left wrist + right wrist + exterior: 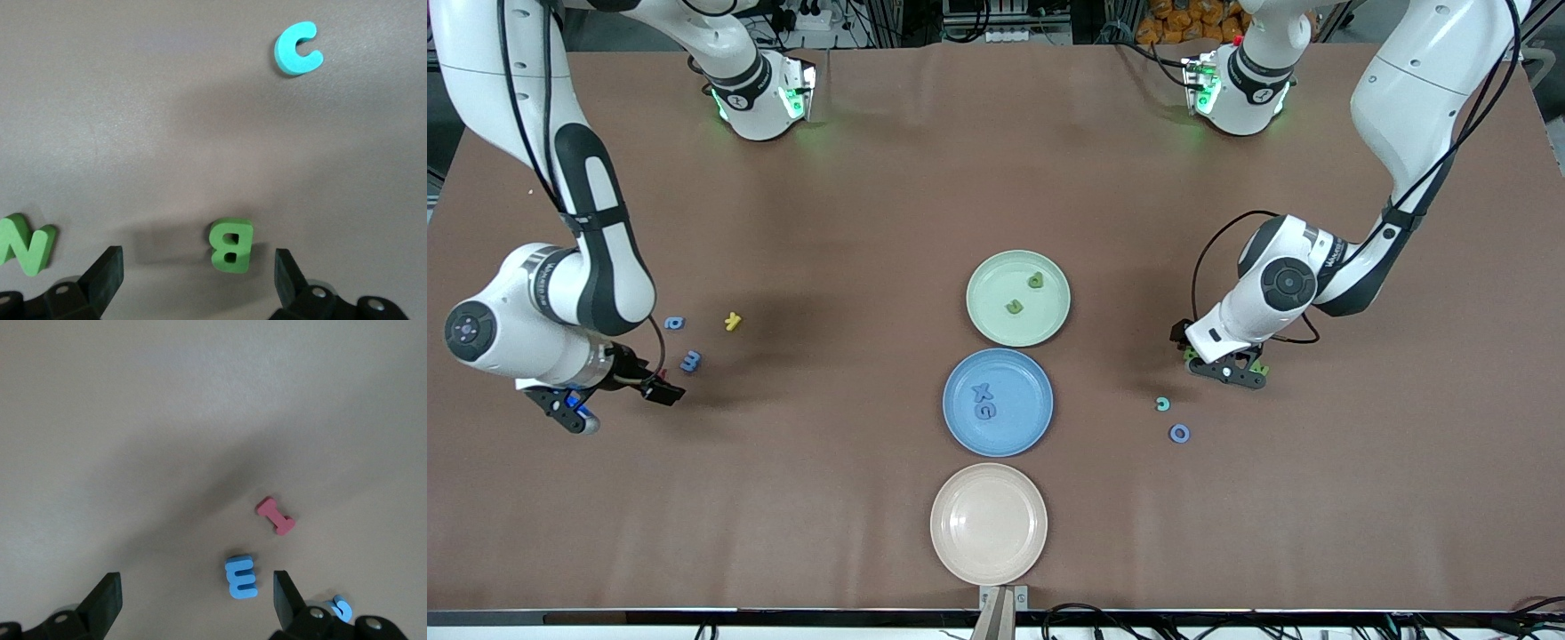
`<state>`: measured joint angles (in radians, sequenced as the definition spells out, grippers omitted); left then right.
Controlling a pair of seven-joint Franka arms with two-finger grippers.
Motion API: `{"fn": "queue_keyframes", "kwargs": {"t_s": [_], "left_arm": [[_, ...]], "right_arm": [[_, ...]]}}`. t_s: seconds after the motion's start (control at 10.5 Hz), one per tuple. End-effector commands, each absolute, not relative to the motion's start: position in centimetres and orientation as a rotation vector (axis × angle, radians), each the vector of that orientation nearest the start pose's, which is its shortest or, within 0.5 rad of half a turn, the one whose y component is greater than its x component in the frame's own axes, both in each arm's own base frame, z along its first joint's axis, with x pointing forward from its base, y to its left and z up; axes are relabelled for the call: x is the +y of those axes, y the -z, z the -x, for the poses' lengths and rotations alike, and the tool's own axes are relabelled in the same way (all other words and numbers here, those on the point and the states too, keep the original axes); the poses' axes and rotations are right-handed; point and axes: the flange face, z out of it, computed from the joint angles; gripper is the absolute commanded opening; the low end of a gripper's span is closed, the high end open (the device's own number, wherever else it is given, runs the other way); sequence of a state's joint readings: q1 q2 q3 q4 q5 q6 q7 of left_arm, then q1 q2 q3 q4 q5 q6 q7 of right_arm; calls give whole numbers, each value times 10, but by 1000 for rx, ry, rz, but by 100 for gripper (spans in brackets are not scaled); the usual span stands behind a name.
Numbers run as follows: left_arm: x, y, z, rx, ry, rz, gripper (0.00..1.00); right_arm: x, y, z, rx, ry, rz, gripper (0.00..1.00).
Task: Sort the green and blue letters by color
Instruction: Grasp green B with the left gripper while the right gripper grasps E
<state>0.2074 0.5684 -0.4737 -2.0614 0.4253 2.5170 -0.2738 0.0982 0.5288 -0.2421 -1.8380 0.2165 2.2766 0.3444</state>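
Note:
My left gripper [1230,371] [198,261] hangs open low over the table toward the left arm's end. A green B [231,245] lies between its fingers, close to one of them. A green N [25,243] lies just outside the other finger. My right gripper [567,412] [197,585] is open too, with a blue E [241,577] on the table between its fingers. Two blue letters [675,323] [690,361] lie near it. The green plate [996,267] holds two green letters [1036,281] [1015,307]. The blue plate [960,427] holds a blue X [983,391] and G [984,411].
A beige plate [989,523] stands nearest the front camera, in line with the other plates. A yellow Y [733,321] and a dark red I [275,515] lie near the right gripper. A teal C [1162,404] [297,48] and a blue O [1179,433] lie near the left gripper.

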Motion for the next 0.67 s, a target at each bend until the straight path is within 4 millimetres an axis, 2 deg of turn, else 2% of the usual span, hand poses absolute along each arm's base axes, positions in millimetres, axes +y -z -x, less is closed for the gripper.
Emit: {"fn": "queue_keyframes", "kwargs": {"t_s": [0.0, 0.19, 0.29, 0.38, 0.48, 0.57], "left_arm": [[-167, -175, -570, 447, 3, 3109, 100], [-167, -172, -569, 479, 6, 3087, 100], [-167, -172, -569, 444, 18, 3078, 5], [-170, -170, -568, 408, 28, 3068, 0], [-173, -167, -566, 378, 41, 3052, 0], [-176, -162, -562, 371, 40, 3044, 0]], "right_arm": [[-70, -223, -603, 913, -47, 2974, 100], [-68, -210, -595, 915, -36, 2977, 100], [-69, -205, -590, 918, -34, 2978, 100], [-70, -196, -584, 926, -4, 2981, 100], [-71, -191, -580, 929, -5, 2984, 100], [-72, -191, -579, 929, -8, 2984, 92]]}}
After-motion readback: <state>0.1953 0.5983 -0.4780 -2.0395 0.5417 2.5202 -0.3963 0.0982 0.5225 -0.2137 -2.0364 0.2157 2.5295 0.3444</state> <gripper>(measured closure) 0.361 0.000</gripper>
